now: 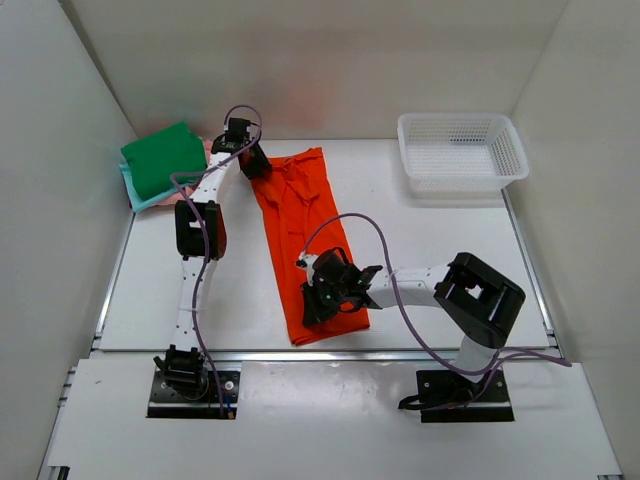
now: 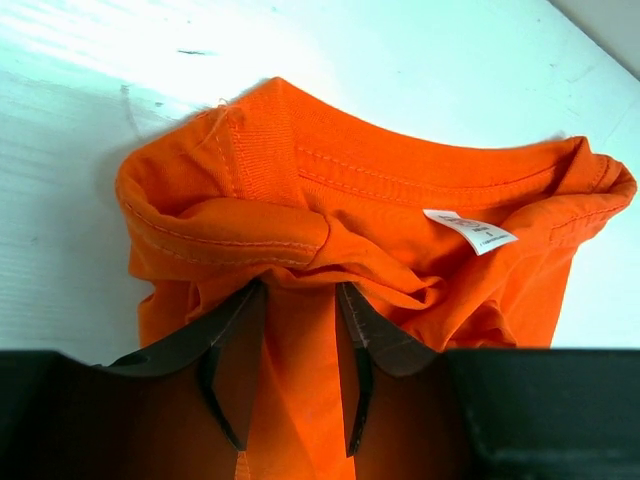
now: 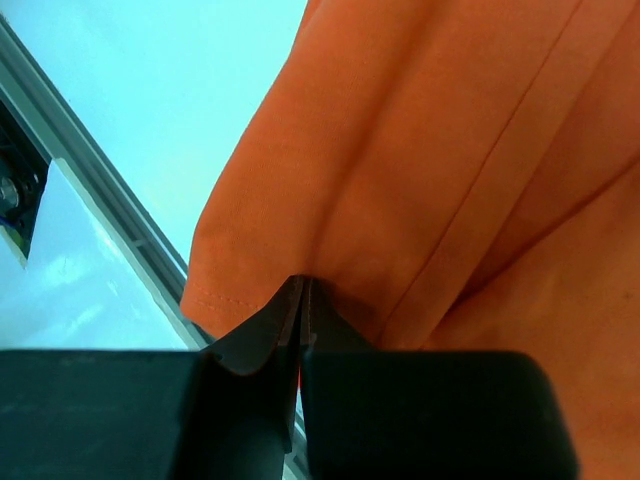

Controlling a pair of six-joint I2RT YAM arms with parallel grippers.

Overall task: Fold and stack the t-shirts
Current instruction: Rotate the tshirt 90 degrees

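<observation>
The bright orange t-shirt point(image 1: 300, 230) lies on the white table as a long narrow strip, collar at the back and hem near the front. My left gripper point(image 1: 252, 160) is at the collar end. In the left wrist view point(image 2: 298, 290) its jaws are part open around a bunched fold of the orange shirt point(image 2: 380, 180) just below the collar. My right gripper point(image 1: 315, 300) is at the hem end, and its jaws point(image 3: 303, 285) pinch the edge of the orange cloth point(image 3: 450, 150). A folded green shirt point(image 1: 162, 158) sits on pink point(image 1: 208, 146) and light teal point(image 1: 150, 200) ones at the back left.
A white mesh basket point(image 1: 460, 117) stands at the back right. White walls close in the table on the left, back and right. The table's metal front rail point(image 3: 100, 200) runs just beside the hem. A white label point(image 2: 470, 230) shows inside the collar.
</observation>
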